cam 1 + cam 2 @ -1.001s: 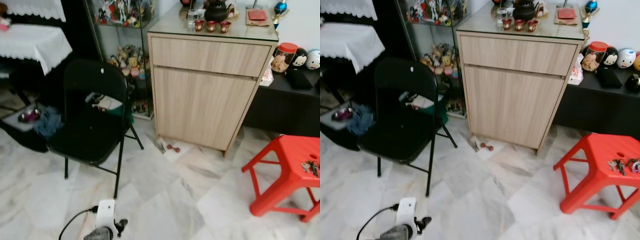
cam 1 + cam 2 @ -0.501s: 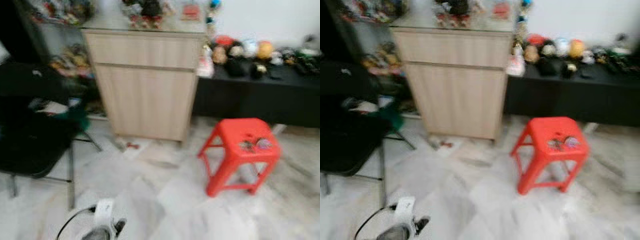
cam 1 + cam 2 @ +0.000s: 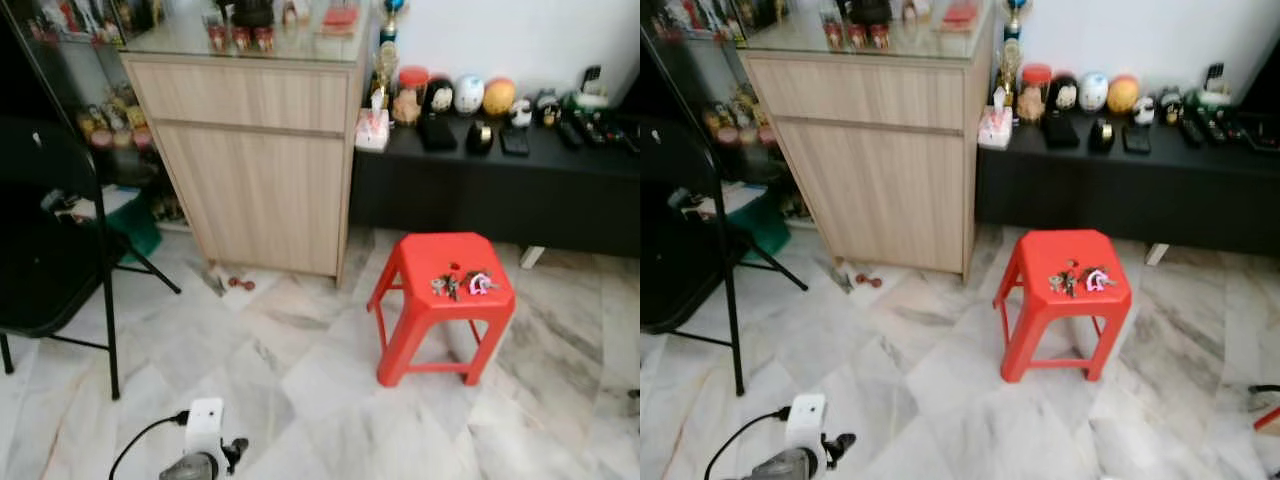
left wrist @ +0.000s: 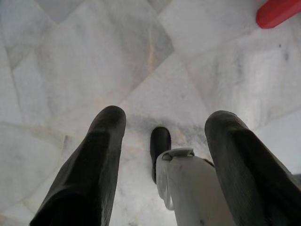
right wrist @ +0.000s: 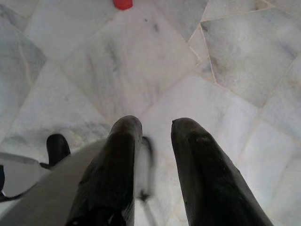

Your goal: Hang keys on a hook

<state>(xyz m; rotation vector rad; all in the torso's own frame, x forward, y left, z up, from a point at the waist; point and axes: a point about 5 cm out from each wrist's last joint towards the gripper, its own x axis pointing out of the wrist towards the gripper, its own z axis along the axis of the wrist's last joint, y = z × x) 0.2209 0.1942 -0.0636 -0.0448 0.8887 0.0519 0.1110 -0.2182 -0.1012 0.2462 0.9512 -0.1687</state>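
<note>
You are looking down into a room with a pale marble floor (image 3: 300, 380). A red plastic stool (image 3: 445, 300) stands on it, a little right of centre. The keys (image 3: 458, 284), a small bunch with a pink tag, lie on the stool's seat toward its right side. No hook can be made out.

Behind the stool runs a low black bench (image 3: 480, 190) against a white wall, lined with small round figurines and jars. To the bench's left, touching it, stands a light wooden cabinet (image 3: 255, 160) with a glass top carrying small red cups. Further left, a black folding chair (image 3: 50, 250) stands at the picture's edge. Near the bottom, a white part of your own body with a black cable shows above the floor.

Your left gripper (image 4: 162, 136) points down at the marble, its two black fingers spread wide and holding nothing. Your right gripper (image 5: 155, 129) also points at the floor, its fingers (image 5: 124, 141) a narrow gap apart, empty. Both hang well apart from the keys.
</note>
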